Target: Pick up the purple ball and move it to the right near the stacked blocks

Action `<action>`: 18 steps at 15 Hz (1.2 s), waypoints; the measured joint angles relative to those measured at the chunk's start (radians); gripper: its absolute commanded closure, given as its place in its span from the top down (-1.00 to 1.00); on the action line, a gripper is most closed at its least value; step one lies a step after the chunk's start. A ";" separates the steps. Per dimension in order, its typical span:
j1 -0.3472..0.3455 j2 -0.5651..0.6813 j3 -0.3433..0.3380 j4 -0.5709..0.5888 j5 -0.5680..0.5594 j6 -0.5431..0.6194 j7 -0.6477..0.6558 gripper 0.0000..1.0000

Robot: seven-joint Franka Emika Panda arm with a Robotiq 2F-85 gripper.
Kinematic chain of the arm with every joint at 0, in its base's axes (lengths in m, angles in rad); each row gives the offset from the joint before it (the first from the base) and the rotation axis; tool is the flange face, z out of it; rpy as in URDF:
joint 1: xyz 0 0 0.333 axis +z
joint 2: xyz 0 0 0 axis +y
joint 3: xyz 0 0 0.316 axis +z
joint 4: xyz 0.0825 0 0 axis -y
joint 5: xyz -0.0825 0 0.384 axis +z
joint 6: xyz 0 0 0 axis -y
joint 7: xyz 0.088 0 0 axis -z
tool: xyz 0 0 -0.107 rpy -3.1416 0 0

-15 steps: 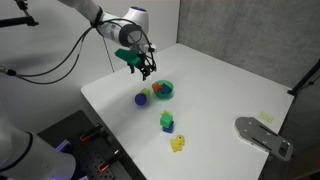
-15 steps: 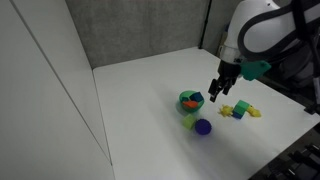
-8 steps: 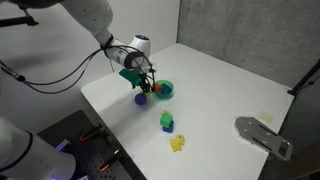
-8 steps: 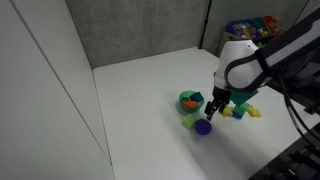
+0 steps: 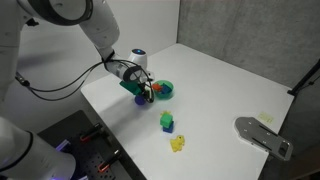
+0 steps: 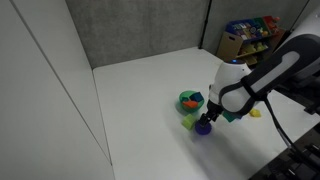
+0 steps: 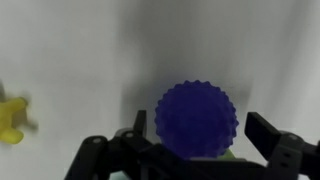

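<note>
The purple ball [image 7: 196, 118] is dark, round and covered in small bumps. It fills the middle of the wrist view and rests on the white table. My gripper [image 7: 203, 138] is open, with one finger above each side of the ball and a small gap on the right. In an exterior view the gripper [image 6: 205, 121] is low over the ball [image 6: 203, 128]. In an exterior view the gripper [image 5: 144, 93] leaves the ball in sight. The stacked blocks [image 5: 167, 122], green over blue, stand nearer the table's front, apart from the gripper.
A green bowl [image 5: 164, 90] with colourful items stands right beside the gripper. A light-green cube [image 6: 189, 120] lies next to the ball. A yellow toy piece [image 5: 178, 143] lies past the stack. A grey metal bracket [image 5: 262, 136] sits at the table's corner.
The arm has come down from above the bowl towards the table. The open fingers now sit just above the ball. The ball has not moved.
</note>
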 measured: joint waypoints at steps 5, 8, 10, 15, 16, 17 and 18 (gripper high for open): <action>0.018 0.043 -0.004 0.000 -0.019 0.107 0.000 0.46; 0.029 0.043 -0.012 0.001 -0.034 0.123 0.000 0.09; 0.034 0.039 -0.015 0.001 -0.036 0.123 0.000 0.02; 0.034 -0.031 -0.008 -0.006 -0.036 0.102 0.000 -0.21; 0.034 -0.059 -0.007 -0.008 -0.036 0.087 0.000 -0.22; 0.034 -0.087 -0.006 -0.009 -0.036 0.067 0.000 -0.26; 0.034 -0.116 -0.005 -0.010 -0.036 0.041 0.000 -0.30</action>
